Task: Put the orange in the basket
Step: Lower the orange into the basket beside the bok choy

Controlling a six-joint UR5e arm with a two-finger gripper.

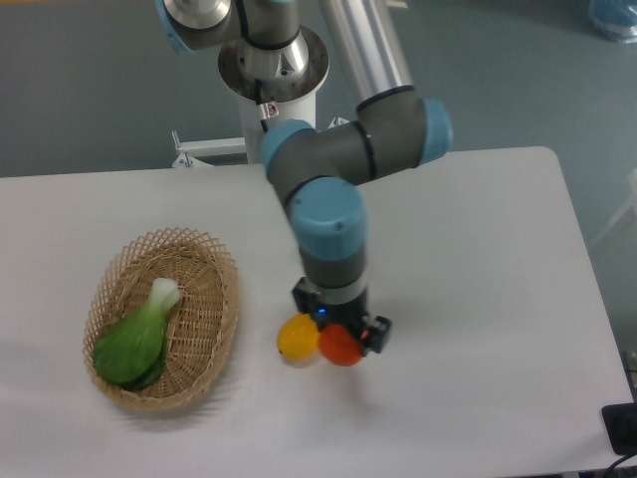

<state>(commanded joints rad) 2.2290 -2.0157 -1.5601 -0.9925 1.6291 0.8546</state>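
One orange (pixel 341 346) sits clamped in my gripper (pixel 341 337), fingers closed on it, right beside the yellow mango (pixel 296 339). The wicker basket (pixel 214 299) lies left, holding a green bok choy (pixel 136 339).

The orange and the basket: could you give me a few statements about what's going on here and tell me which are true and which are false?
1. The gripper is holding the orange. True.
2. The orange is already inside the basket. False: it is held over the table, to the right of the basket.
3. A green leafy vegetable lies in the basket. True.
4. The basket sits on the right side of the table. False: it is on the left side.
5. The yellow fruit lies between the basket and the orange. True.
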